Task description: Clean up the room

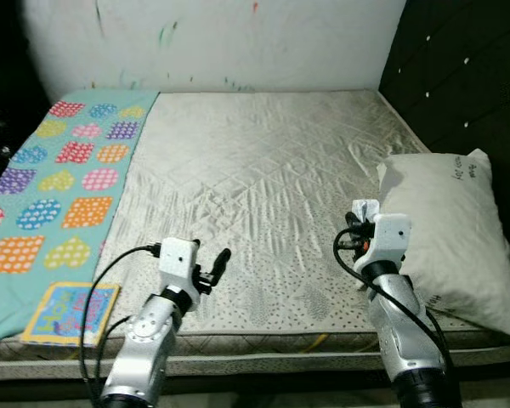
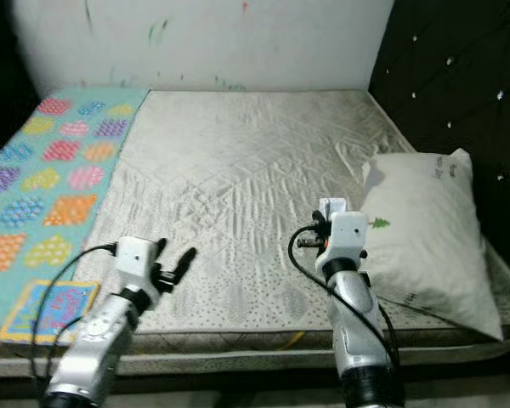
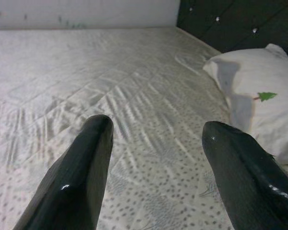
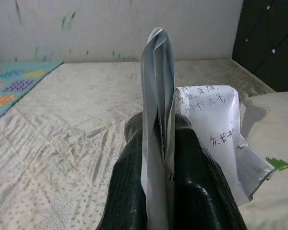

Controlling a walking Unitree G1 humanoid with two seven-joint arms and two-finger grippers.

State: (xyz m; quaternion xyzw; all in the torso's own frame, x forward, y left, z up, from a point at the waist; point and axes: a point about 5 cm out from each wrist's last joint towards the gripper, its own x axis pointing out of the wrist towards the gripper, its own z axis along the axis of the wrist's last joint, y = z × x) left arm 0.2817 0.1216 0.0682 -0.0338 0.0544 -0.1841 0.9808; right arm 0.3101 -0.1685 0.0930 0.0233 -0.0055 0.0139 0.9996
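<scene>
**Bed-top inventory, near edge to far wall**

- Left gripper: near left, over the mattress edge, fingers spread wide, carrying nothing.
- Right gripper: near right, beside the pillow, fingers clamped on a crumpled paper. The sheet is white with handwriting, folded and creased, standing up between the pads. Judged very light, limp and easily torn; a pinch across the bunched fold suits it, and loose flaps may catch air.
- Book: near left corner, flat, brightly printed card cover; probably stiff, best taken by an edge.
- Pillow: right side, white, soft and bulky, small green motif.
- Mattress: quilted, pale, speckled, wrinkled fabric.
- Blanket: left strip, teal with coloured dotted patches.
- Wall: far, white, paint-smudged.
- Headboard: right, dark, tufted.
</scene>
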